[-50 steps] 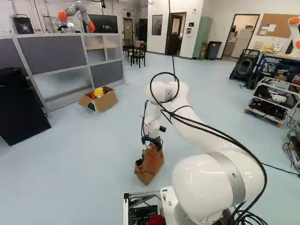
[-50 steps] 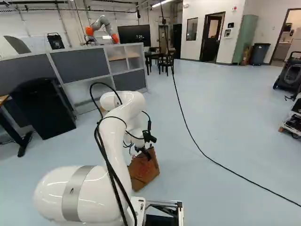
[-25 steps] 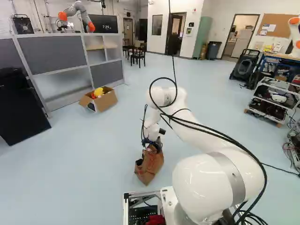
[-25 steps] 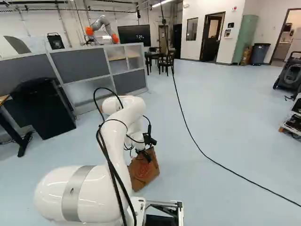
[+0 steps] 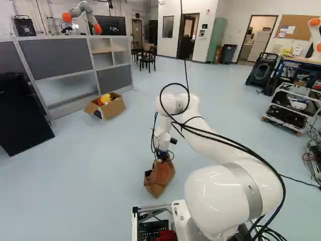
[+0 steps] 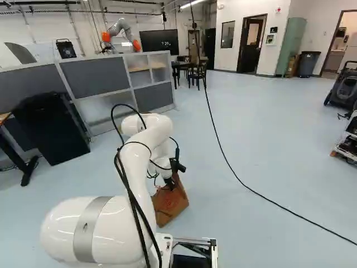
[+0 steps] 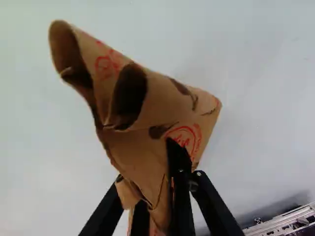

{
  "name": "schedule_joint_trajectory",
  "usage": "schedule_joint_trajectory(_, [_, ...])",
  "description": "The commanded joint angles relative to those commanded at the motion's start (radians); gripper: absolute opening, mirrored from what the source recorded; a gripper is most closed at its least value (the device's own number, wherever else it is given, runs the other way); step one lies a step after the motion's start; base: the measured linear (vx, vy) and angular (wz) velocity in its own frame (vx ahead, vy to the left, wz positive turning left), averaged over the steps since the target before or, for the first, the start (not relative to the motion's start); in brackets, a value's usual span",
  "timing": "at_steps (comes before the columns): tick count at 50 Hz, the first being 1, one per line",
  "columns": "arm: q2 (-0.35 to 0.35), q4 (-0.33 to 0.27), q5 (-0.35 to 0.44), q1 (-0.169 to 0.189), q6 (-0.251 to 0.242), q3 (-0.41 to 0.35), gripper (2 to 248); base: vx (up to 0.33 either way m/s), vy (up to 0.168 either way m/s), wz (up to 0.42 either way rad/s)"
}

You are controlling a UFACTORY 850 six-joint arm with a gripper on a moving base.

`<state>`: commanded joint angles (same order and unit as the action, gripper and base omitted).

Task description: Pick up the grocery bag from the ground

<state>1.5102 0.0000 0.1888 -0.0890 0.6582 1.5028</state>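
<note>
1. On the pale blue floor (image 5: 95, 175), just ahead of the base, the brown paper bag (image 5: 159, 181) leans, with the gripper (image 6: 169, 183) at its upper part.
2. Beyond them runs a grey partition (image 5: 60, 57); a black cabinet (image 5: 22, 118) is near it, and a wall screen (image 5: 114, 26) shows above it.
3. Farther back are dark chairs (image 5: 148, 58), a green locker (image 5: 217, 40) and a dark bin (image 5: 228, 53); a long black cable (image 6: 240, 177) crosses the floor in the right base view.
4. Crumpled paper covers part of the gripper in the wrist view, so I cannot tell whether it is gripping the bag.
5. At the right edge of the left base view, another robot (image 5: 315, 32) is cut off.
6. Counted: one bag, one cardboard box (image 5: 115, 108) with a yellow thing (image 5: 105, 98) in it, one bin, one wall screen.
</note>
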Motion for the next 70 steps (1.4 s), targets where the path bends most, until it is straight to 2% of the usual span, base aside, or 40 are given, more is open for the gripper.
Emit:
schedule_joint_trajectory(2, [0.000,0.000,0.000,0.000,0.000,0.000,63,0.000,0.000,0.000])
schedule_joint_trajectory(3, [0.000,0.000,0.000,0.000,0.000,0.000,32,0.000,0.000,0.000])
schedule_joint_trajectory(8, [0.000,0.000,0.000,0.000,0.000,0.000,26,0.000,0.000,0.000])
schedule_joint_trajectory(20, [-0.025,0.000,0.000,0.000,0.000,-0.023,26,0.000,0.000,0.000])
schedule_joint_trajectory(70, [-0.211,0.000,0.000,0.000,0.000,-0.190,26,0.000,0.000,0.000])
